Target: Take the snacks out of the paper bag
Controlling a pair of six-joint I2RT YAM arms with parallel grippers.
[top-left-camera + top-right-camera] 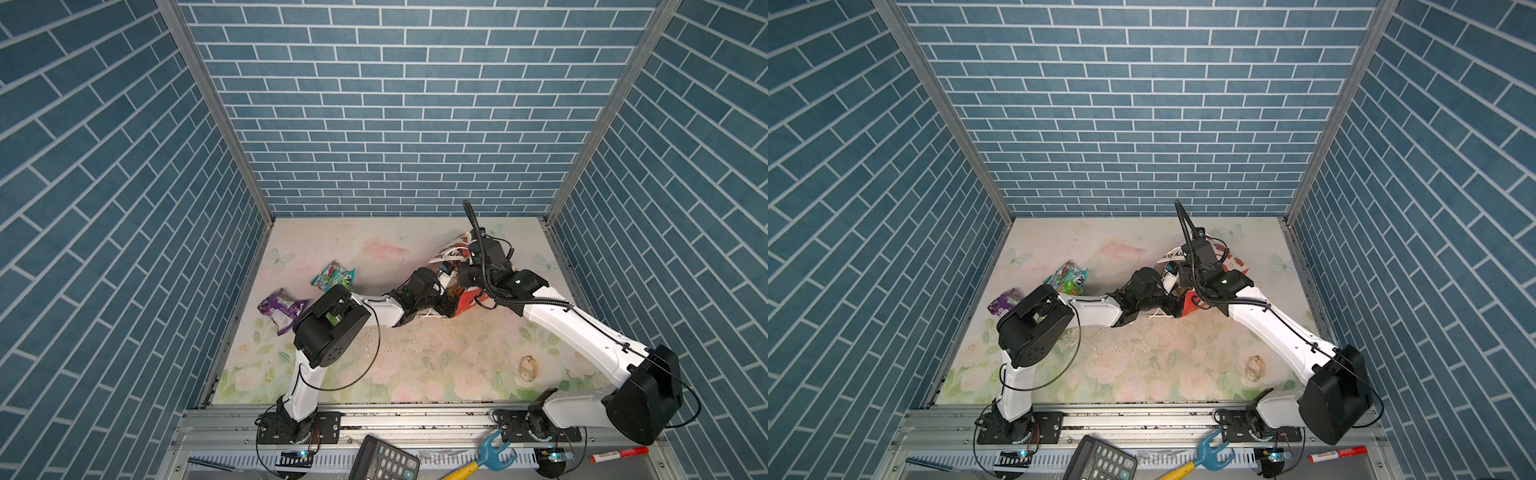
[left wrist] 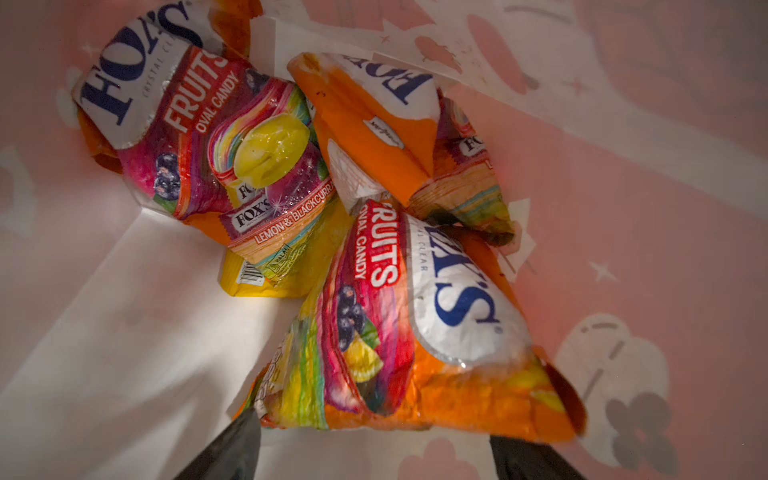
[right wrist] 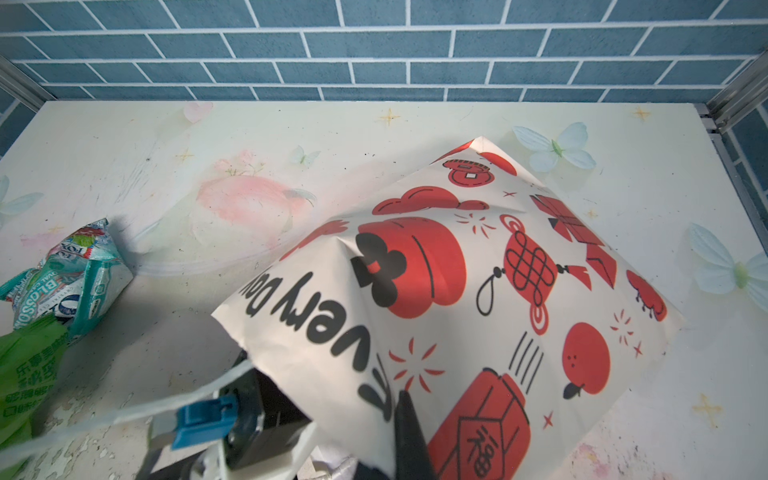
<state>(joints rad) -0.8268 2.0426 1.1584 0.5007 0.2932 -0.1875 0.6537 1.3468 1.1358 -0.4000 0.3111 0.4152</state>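
Right now the paper bag (image 3: 457,270) lies on its side toward the back right of the flowery table (image 1: 415,249). Its mouth faces the left arm. The right pincer (image 3: 406,419) is squeezed shut on the top edge of the bag's mouth and lifts it, so the bag gapes like a little tent.

The left pincer (image 2: 374,428) is deep inside the bag. Its two fingers (image 2: 232,449) are far apart and hold nothing. The near FOX'S packet (image 2: 415,332), orange with many colours, sits just in front of them. Its closest edge lies between the tips.

Some of the job is done. Three snacks are out on the table, on the left side and well apart from the bag. They are a purple packet (image 1: 279,309), a teal packet (image 1: 333,277) and a bright green packet (image 3: 25,374). The green one lies just beside the teal one and is mostly hidden under the left arm in both top views.

More is left to do. Inside the bag I see at least four snacks in a pile. They are the near one, a colourful FOX'S Fruits packet (image 2: 208,145), an orange packet (image 2: 374,137) and a yellow packet (image 2: 270,286) tucked under the others. So I think the job is about half done. The next move looks like shutting the left fingers on the near packet and pulling it out.
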